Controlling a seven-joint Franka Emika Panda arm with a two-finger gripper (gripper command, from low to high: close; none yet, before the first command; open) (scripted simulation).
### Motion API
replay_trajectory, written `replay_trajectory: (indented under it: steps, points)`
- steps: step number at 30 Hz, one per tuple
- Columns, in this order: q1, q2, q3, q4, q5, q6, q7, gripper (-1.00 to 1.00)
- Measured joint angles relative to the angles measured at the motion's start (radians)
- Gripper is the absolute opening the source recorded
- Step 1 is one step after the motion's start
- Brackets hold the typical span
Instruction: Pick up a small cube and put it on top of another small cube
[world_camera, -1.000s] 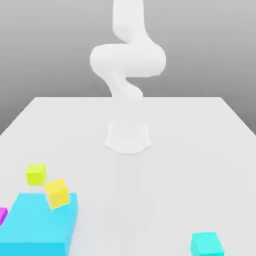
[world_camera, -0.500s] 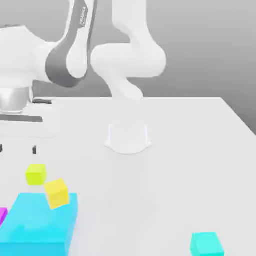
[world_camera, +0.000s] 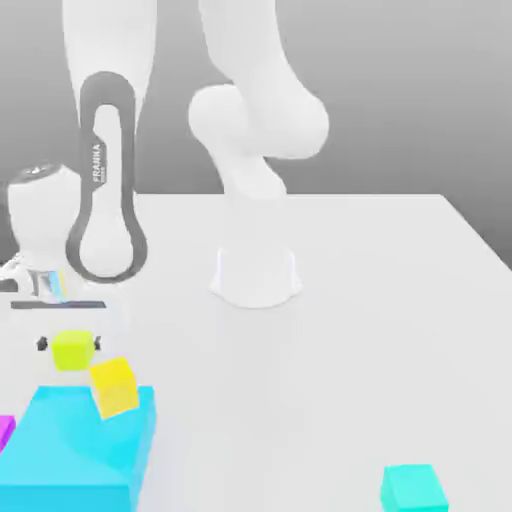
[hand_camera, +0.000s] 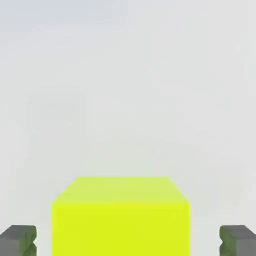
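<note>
The small lime yellow-green cube (world_camera: 72, 349) rests on the white table at the exterior view's left, and it looms large in the hand view (hand_camera: 121, 215). My gripper (world_camera: 69, 344) has come down around it, open, with one dark fingertip (world_camera: 41, 344) on each side and a gap between each pad and the cube. In the hand view the fingertips (hand_camera: 18, 240) stand well clear of the cube's sides. A golden orange-yellow cube (world_camera: 114, 386) lies just in front of the lime one, leaning on the big block.
A large turquoise-blue block (world_camera: 70, 450) fills the front left corner, with a sliver of a purple thing (world_camera: 5, 430) at its left edge. A smaller turquoise cube (world_camera: 412, 488) sits front right. The arm's base (world_camera: 256, 275) stands mid-table.
The arm swung into view and lowered; half a second ago the fingers hung above and left of the lime cube, and now they straddle it. The cubes have not moved.
</note>
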Motion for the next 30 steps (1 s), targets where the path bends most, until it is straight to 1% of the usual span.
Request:
replay_trajectory:
  steps: [3, 4, 6, 9, 11, 13, 15, 18, 25, 27, 30]
  points:
    - [0.000, 0.000, 0.000, 0.000, 0.000, -0.003, 0.000, -1.00]
    - [-0.015, 0.008, 0.017, 0.002, 0.012, 0.004, -0.009, -1.00]
    - [0.024, -0.017, -0.030, -0.005, -0.026, -0.014, 0.020, -1.00]
    - [0.120, -0.085, -0.154, -0.028, -0.149, -0.059, 0.113, -1.00]
    - [0.175, -0.138, -0.234, -0.045, -0.256, -0.091, 0.194, -1.00]
    - [0.206, -0.194, -0.293, -0.061, -0.375, -0.124, 0.283, -1.00]
    - [0.210, -0.249, -0.323, -0.075, -0.486, -0.160, 0.365, -1.00]
    - [0.289, -0.259, -0.306, -0.020, -0.596, -0.236, 0.485, -1.00]
    - [0.498, -0.225, -0.242, 0.180, -0.798, -0.425, 0.776, -1.00]
    - [0.557, -0.209, -0.206, 0.220, -0.805, -0.451, 0.844, -1.00]
    - [0.632, -0.184, -0.142, 0.266, -0.781, -0.468, 0.930, -1.00]
